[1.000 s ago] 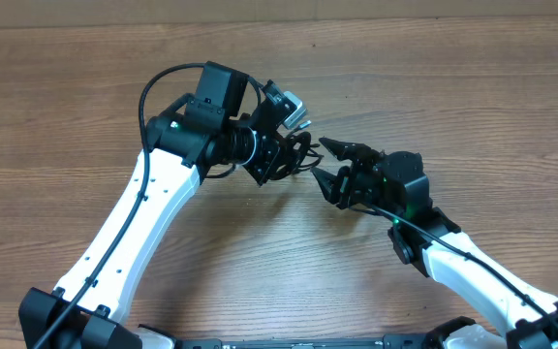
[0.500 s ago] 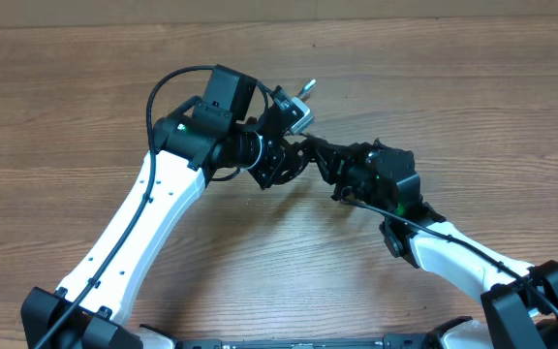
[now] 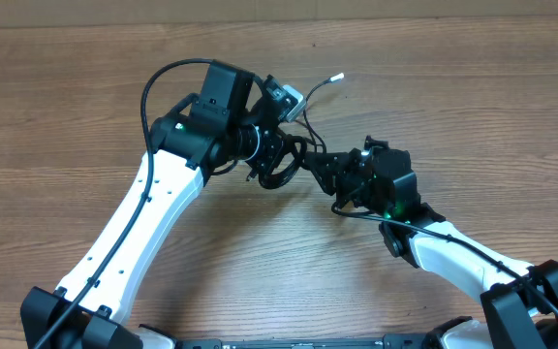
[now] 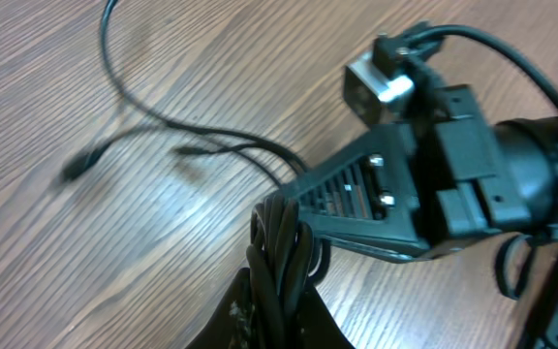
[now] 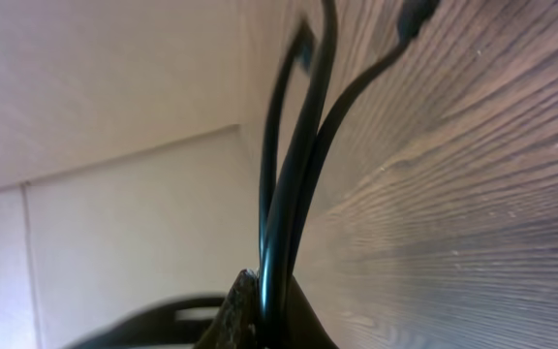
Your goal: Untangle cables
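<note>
The cables [image 3: 281, 175] are a small black bundle held above the table between both arms. My left gripper [image 3: 273, 155] is shut on the bundle [image 4: 279, 247], whose cords loop out from its fingers [image 4: 240, 315]. Loose strands [image 4: 172, 131] with small plug ends trail over the wood behind. My right gripper [image 3: 318, 167] meets the bundle from the right and is shut on a few thin cords [image 5: 294, 165], which rise from its fingertips [image 5: 245, 305]. One strand with a pale plug end [image 3: 336, 78] sticks out toward the back right.
The wooden table [image 3: 473, 107] spreads all round the arms. The right arm's wrist and camera [image 4: 381, 82] sit close against the left gripper. The left arm's own thick black wire [image 3: 163, 82] arcs above its wrist.
My right gripper moved left to the bundle and shut on some of its cords. The left gripper stayed shut on the bundle. One strand's pale plug end swung out toward the back right.
</note>
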Controlling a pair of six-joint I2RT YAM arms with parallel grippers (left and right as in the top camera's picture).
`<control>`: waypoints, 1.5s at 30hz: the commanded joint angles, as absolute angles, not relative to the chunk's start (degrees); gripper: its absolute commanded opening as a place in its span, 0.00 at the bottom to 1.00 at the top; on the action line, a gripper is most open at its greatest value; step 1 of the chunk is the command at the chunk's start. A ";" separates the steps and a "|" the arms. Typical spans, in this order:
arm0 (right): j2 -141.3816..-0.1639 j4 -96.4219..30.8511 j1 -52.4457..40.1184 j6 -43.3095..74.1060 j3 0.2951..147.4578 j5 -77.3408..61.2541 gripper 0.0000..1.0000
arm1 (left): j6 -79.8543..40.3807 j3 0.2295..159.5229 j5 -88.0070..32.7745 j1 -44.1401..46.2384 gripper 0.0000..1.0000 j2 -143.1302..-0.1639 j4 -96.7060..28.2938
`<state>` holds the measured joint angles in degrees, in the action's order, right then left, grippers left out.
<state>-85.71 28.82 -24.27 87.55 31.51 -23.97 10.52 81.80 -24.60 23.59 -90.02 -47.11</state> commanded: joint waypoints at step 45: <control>-79.09 13.13 -24.62 67.20 38.00 -19.99 0.04 | -37.82 82.59 -19.07 21.10 0.94 -92.92 -53.54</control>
